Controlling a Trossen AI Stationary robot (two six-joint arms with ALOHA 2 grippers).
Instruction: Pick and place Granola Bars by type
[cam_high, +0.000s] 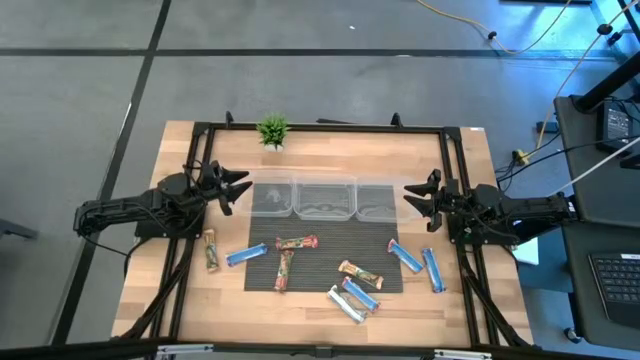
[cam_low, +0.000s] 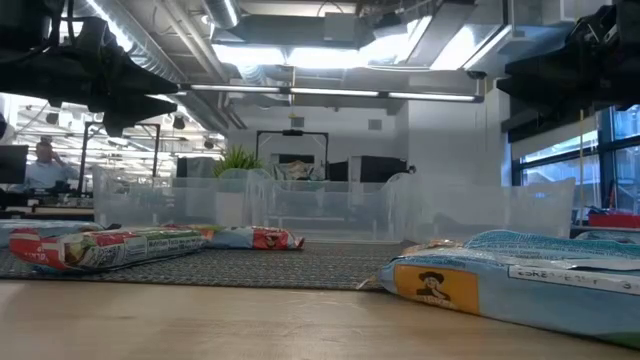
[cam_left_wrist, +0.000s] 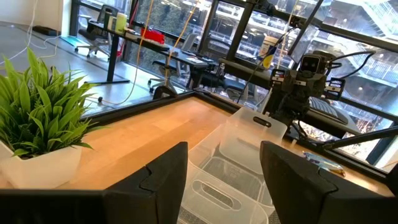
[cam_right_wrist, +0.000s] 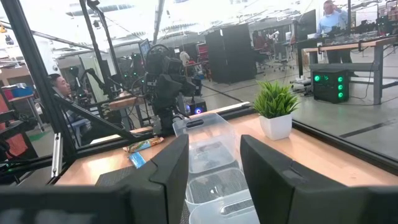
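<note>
Both arms sit raised at the ends of the bin row (cam_high: 317, 198), nothing picked yet; the left hand (cam_high: 232, 187) is at nine o'clock on the bench (cam_high: 460, 160), fingers spread with only air between them; the right hand (cam_high: 420, 197) mirrors it at three o'clock, fingers parted and empty too. The granola bars (cam_high: 322, 268) lie scattered flat toward six o'clock, in front of the bins; from the right hand, the blue pair (cam_high: 418, 264) lies nearest, toward six o'clock, long axes running roughly twelve-to-six with a tilt; from the left hand, the brown bar (cam_high: 211, 250) and a blue one (cam_high: 246, 254) beside it sit at about six o'clock. Either arm, I'd judge, must swing down and inward; wrists currently point across at each other.
</note>
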